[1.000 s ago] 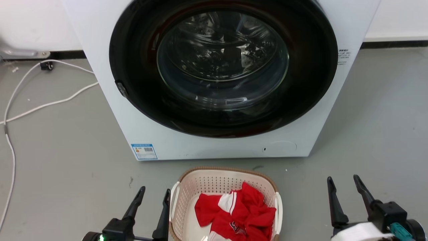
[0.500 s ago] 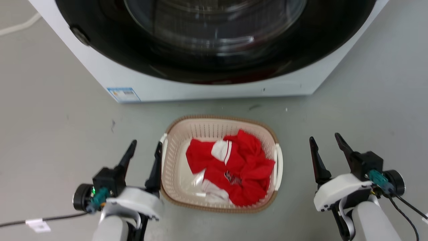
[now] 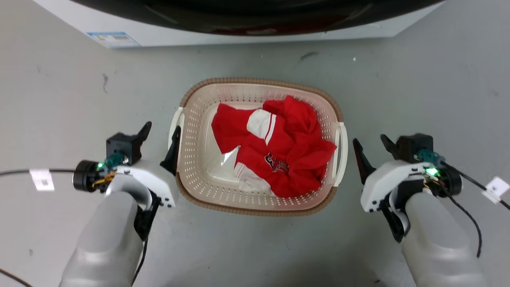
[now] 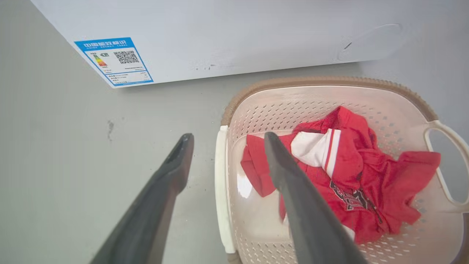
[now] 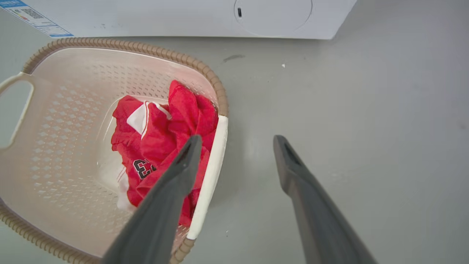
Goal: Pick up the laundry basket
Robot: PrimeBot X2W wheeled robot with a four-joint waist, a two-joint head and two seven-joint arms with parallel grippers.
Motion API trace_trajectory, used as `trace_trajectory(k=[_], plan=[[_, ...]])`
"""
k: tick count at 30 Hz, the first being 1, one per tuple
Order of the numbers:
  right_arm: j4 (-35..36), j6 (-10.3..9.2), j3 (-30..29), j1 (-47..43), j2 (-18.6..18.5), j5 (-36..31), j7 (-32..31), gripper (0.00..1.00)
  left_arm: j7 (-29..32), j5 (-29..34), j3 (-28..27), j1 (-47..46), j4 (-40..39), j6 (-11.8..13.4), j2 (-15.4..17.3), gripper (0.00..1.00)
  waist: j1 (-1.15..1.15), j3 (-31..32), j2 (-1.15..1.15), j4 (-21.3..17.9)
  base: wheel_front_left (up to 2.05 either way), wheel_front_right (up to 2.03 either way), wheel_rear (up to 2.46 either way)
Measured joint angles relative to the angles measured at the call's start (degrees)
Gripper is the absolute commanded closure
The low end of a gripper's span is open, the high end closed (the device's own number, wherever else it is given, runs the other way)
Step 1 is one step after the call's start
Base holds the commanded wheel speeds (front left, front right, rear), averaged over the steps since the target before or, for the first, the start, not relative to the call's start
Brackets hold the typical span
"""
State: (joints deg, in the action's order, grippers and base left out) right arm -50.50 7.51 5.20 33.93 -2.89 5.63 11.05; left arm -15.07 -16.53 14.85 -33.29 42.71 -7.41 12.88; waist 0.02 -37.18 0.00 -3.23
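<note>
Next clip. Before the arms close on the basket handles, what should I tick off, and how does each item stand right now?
1. The left gripper is open: ok.
2. The right gripper is open: ok.
3. The left handle sits between the left fingers: ok in the left wrist view.
4. The right handle sits between the right fingers: not yet. The wrist view puts it beside the inner finger, while the head view shows both fingers outside it.
5. The garment is clear of both handles: no, it lies against the right one.
6. The basket is flat on the floor, apart from the washer: ok.
</note>
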Motion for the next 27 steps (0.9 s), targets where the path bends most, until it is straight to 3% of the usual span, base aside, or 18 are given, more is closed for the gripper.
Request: trace_trajectory(k=[3, 9, 17, 27], plan=[[-3.5, 0.0, 2.4, 2.9, 0.0, 3.9, -1.1, 0.0, 0.2, -4.0, 2.3, -4.3, 5.0, -0.1, 0.9, 0.0, 0.0, -2.0, 0.0, 0.0, 0.0, 0.0, 0.0], [-9.8, 0.0, 5.8, 7.4, 0.0, 7.7, -2.9, 0.0, 5.1, -10.6, 12.0, -10.1, 9.7, -0.1, 2.9, 0.0, 0.0, -5.0, 0.0, 0.3, 0.0, 0.0, 0.0], [-14.8, 0.0, 11.4, 12.4, 0.0, 11.7, -6.8, 0.0, 11.5, -20.0, 23.2, -14.5, 10.4, -0.1, 5.6, 0.0, 0.0, -7.8, 0.0, 1.4, 0.0, 0.0, 0.0], [-19.7, 0.0, 13.3, 16.6, 0.0, 12.3, -8.7, 0.0, 14.9, -28.6, 33.2, -18.3, 10.3, -0.1, 7.9, 0.0, -0.01, -10.0, 0.0, 2.5, 0.0, 0.0, 0.0]])
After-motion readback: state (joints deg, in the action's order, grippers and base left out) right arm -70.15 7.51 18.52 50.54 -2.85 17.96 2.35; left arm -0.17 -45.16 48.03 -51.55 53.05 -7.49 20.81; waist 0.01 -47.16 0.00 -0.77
